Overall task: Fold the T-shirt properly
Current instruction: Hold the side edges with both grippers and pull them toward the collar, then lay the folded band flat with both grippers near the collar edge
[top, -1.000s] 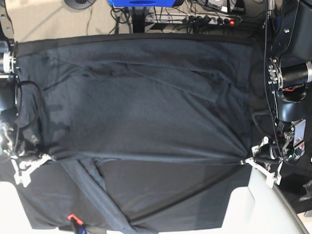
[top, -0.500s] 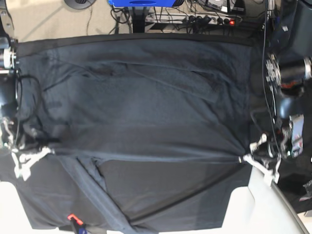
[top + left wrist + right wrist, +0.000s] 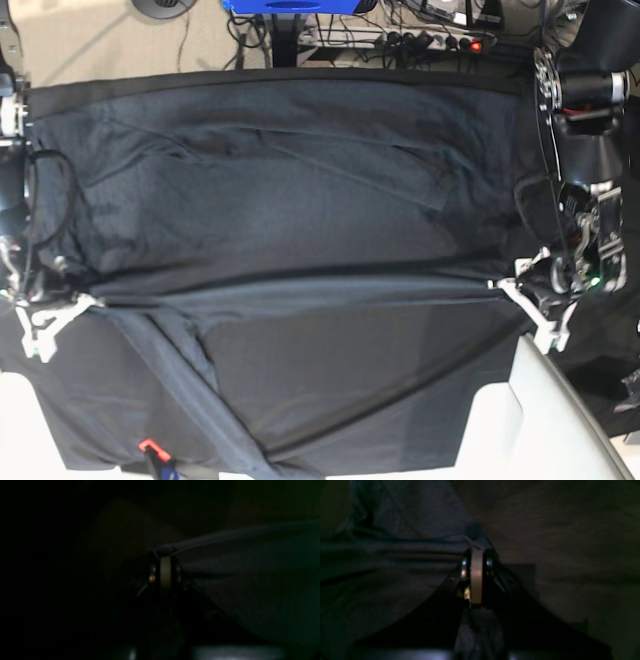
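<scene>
The T-shirt (image 3: 290, 190) lies spread across the upper and middle part of the base view, its lower edge drawn into a taut ridge running from the right claw (image 3: 88, 300) at the left edge of the frame to the left claw (image 3: 497, 287) at the right edge. Each claw is pressed together and pinching that edge, though both wrist views are dim and blurred, so the fabric caught in the tips (image 3: 163, 552) (image 3: 476, 546) shows only faintly. The shirt rests on a black cloth (image 3: 380, 400) covering the counter, with a power strip (image 3: 430, 42) and cables on the floor at the top of the frame.
</scene>
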{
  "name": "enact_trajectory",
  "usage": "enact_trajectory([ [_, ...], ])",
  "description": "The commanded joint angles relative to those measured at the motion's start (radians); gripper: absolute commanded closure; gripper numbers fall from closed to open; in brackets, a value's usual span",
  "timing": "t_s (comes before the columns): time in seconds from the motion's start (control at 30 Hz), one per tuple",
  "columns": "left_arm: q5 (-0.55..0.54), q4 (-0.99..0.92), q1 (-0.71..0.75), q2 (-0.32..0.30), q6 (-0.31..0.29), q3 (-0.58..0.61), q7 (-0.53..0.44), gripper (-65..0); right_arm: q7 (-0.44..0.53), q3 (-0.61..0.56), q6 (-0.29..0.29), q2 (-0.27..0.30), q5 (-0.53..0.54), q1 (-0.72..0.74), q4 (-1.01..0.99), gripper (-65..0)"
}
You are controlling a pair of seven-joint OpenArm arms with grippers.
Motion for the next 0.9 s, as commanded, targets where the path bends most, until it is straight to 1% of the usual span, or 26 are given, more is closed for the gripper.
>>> enact_trajectory([
  [0.0,-0.005,0.029,-0.022,-0.019,0.001,-0.031,-0.018,0.0,0.016,0.002,0.001,0.015,0.005,0.03,0.017,-0.6],
  [0.07,-0.005,0.037,-0.018,-0.018,-0.035,-0.066,-0.008,0.0,0.016,0.002,0.001,0.016,0.005,0.032,0.019,-0.6],
  [0.13,-0.005,0.037,-0.018,-0.018,-0.062,-0.088,0.032,0.0,0.016,0.002,0.001,0.016,0.005,0.032,0.019,-0.6],
  [0.27,-0.005,0.1,0.007,-0.019,-0.063,-0.095,0.054,0.0,0.012,0.002,0.001,0.016,0.005,0.028,0.019,-0.6],
  [0.37,-0.005,0.186,0.047,-0.016,-0.063,-0.095,0.103,0.0,-0.051,0.002,0.001,0.016,0.005,0.027,0.022,-0.6],
  [0.43,-0.005,0.233,0.082,-0.015,-0.063,-0.092,0.127,0.0,-0.071,0.002,0.001,0.016,0.005,0.013,0.049,-0.6],
  [0.5,-0.005,0.258,0.108,-0.015,-0.063,-0.088,0.138,0.0,-0.105,0.002,0.001,0.016,0.005,-0.004,0.097,-0.6],
  [0.6,-0.005,0.289,0.153,-0.015,-0.063,-0.088,0.143,0.0,-0.183,0.013,-0.001,0.018,0.005,-0.028,0.149,-0.6],
  [0.7,-0.005,0.326,0.203,-0.016,-0.063,-0.088,0.146,0.0,-0.225,0.013,-0.001,0.024,0.005,-0.05,0.178,-0.6],
  [0.8,-0.005,0.367,0.246,-0.016,-0.065,-0.088,0.189,0.0,-0.249,0.014,-0.001,0.03,0.005,-0.068,0.188,-0.6],
  [0.87,-0.005,0.404,0.277,-0.016,-0.065,-0.088,0.2,0.0,-0.257,0.014,-0.001,0.032,0.005,-0.073,0.189,-0.6],
])
